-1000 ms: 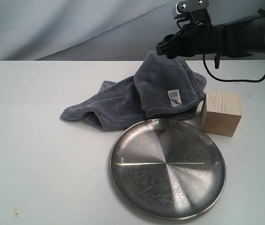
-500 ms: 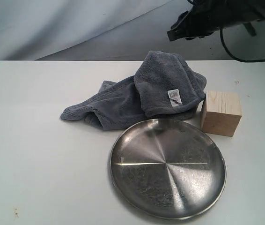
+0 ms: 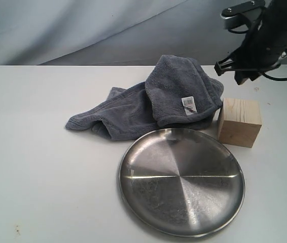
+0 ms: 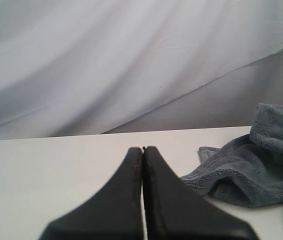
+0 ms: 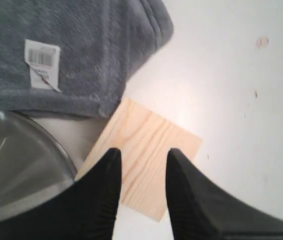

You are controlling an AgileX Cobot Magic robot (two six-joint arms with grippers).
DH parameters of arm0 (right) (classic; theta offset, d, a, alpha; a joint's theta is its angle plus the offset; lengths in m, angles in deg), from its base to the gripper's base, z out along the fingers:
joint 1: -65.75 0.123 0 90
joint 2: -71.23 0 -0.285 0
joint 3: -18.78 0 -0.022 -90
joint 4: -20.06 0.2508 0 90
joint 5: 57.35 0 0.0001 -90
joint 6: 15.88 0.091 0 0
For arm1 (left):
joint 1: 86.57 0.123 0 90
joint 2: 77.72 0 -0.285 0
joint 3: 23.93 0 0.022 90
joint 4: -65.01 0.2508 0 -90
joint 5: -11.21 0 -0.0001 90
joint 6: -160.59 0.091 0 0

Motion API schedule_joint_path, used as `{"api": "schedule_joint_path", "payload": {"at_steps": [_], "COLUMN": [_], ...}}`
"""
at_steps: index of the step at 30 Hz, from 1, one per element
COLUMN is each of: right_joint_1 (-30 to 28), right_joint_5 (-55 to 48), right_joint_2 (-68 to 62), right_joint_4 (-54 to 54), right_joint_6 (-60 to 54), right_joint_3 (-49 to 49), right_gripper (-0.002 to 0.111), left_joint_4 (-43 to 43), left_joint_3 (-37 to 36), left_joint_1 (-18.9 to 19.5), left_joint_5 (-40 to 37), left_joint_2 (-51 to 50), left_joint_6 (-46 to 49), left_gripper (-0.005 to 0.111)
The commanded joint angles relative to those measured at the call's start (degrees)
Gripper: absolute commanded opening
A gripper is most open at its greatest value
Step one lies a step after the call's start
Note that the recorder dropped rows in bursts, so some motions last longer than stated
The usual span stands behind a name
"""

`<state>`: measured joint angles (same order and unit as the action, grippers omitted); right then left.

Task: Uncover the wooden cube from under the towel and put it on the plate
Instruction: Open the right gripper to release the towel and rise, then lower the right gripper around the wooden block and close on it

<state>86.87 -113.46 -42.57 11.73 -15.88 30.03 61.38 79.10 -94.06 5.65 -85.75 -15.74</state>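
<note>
My right claw (image 5: pixel 142 156), fingers parted and empty, hangs directly above the wooden cube (image 5: pixel 151 132), which sits uncovered on the surface (image 3: pixel 42 167) beside the plate (image 3: pixel 133 197). My left claw (image 4: pixel 142 150), pressed closed, is farther away.

We take this for a robotics lab or test cell, not a home. A plain white surface (image 3: pixel 42 167) carries only three props: a towel (image 3: pixel 133 109), a plate (image 3: pixel 181 182) and a wooden cube (image 3: pixel 240 121). A pale, wrinkled cloth backdrop (image 3: pixel 82 25) hangs along its far side, closing off the room. A black robot arm (image 3: pixel 275 30) reaches in at the far right.
</note>
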Motion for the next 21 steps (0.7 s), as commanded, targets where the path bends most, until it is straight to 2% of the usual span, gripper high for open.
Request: {"api": "schedule_joint_path", "payload": {"at_steps": [1, 6, 8, 12, 14, 21], "right_joint_1": [0.08, 0.08, 0.08, 0.08, 0.08, 0.08], "right_joint_5": [-2.31, -0.67, -0.32, -0.2, 0.15, 5.82], "right_joint_2": [1.1, 0.46, 0.42, 0.32, 0.32, 0.32], "right_joint_4": [-0.79, 2.01, 2.01, 2.01, 2.01, 2.01], "right_joint_6": [9.56, 11.27, 11.36, 11.59, 11.93, 18.82], "right_joint_3": [0.31, -0.06, -0.74, -2.42, -3.56, -8.03], "right_gripper": [0.029, 0.032, 0.041, 0.069, 0.077, 0.079], "left_joint_4": [-0.14, -0.14, -0.14, -0.14, -0.14, -0.14], "left_joint_3": [-0.25, -0.25, -0.25, -0.25, -0.25, -0.25], "left_joint_1": [0.12, 0.12, 0.12, 0.12, 0.12, 0.12], "left_joint_5": [0.62, 0.62, 0.62, 0.62, 0.62, 0.62], "left_joint_2": [0.24, 0.24, 0.24, 0.24, 0.24, 0.24], "left_joint_6": [-0.13, -0.13, -0.13, -0.13, -0.13, -0.13], "left_gripper": [0.0, 0.0, 0.0, 0.0, 0.0, 0.0]}}
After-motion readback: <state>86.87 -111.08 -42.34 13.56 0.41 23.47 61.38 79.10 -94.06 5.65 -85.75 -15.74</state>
